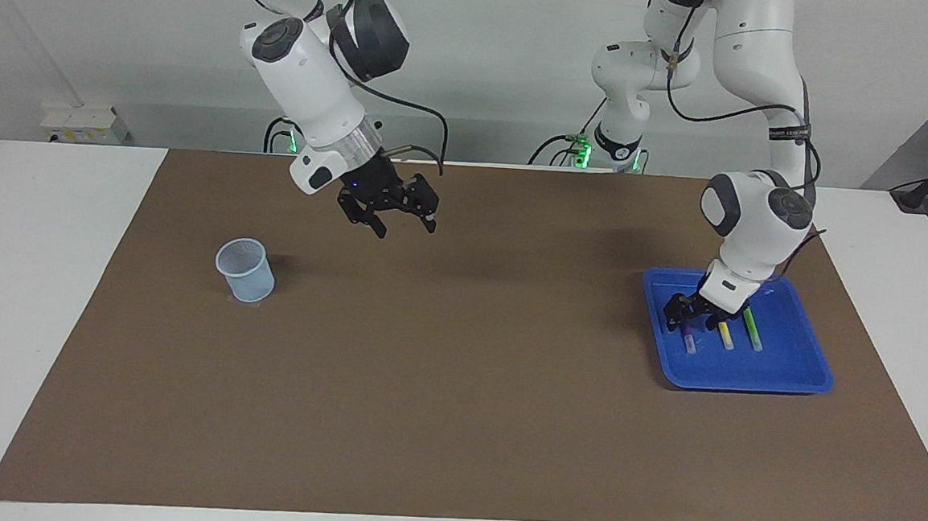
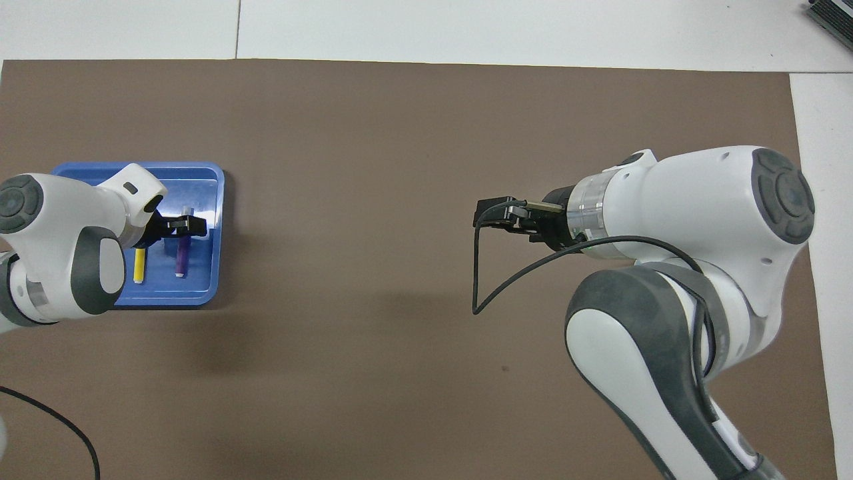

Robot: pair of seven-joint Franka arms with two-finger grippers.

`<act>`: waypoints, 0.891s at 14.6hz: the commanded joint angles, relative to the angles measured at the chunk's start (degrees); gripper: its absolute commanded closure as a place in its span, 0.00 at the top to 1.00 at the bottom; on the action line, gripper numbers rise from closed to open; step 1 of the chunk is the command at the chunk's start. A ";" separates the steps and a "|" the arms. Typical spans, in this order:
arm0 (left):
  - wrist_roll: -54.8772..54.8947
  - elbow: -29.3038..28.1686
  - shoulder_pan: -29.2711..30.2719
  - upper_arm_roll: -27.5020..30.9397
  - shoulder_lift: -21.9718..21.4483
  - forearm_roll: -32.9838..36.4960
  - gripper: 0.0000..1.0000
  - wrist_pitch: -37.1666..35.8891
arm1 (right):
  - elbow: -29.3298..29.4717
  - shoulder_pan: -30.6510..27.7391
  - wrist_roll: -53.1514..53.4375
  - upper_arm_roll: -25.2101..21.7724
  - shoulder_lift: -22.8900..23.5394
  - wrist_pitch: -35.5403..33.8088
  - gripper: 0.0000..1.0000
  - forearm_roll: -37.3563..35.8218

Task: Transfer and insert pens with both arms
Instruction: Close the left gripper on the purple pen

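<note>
Three pens lie side by side in a blue tray (image 1: 784,369) (image 2: 208,277) toward the left arm's end of the table: a purple pen (image 1: 689,339) (image 2: 181,259), a yellow pen (image 1: 725,335) (image 2: 139,265) and a green pen (image 1: 753,330). The left arm hides the green one from overhead. My left gripper (image 1: 698,321) (image 2: 181,227) is low in the tray, open, over the purple pen's end farther from the robots. High over the mat's middle, my right gripper (image 1: 403,226) (image 2: 493,217) hangs open and holds nothing.
A pale blue mesh cup (image 1: 246,270) stands upright on the brown mat (image 1: 456,389) toward the right arm's end; the right arm covers it from overhead. White table borders the mat on all sides but the robots'.
</note>
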 commanded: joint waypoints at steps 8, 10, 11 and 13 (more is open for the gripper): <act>1.30 0.87 -0.28 0.38 0.91 -0.94 0.36 0.16 | -0.31 0.05 0.74 0.00 -0.17 0.85 1.00 1.40; 1.30 0.87 -0.19 0.38 0.82 -0.94 0.10 0.16 | -0.31 0.05 0.74 0.00 -0.17 0.85 1.00 1.40; 1.30 0.87 -0.10 0.38 0.82 -0.94 0.00 0.07 | -0.31 0.05 0.74 0.00 -0.17 0.85 1.00 1.40; 1.30 0.87 0.07 0.47 0.82 -0.94 0.00 -0.19 | -0.31 0.48 0.74 0.00 -0.17 0.94 1.00 1.40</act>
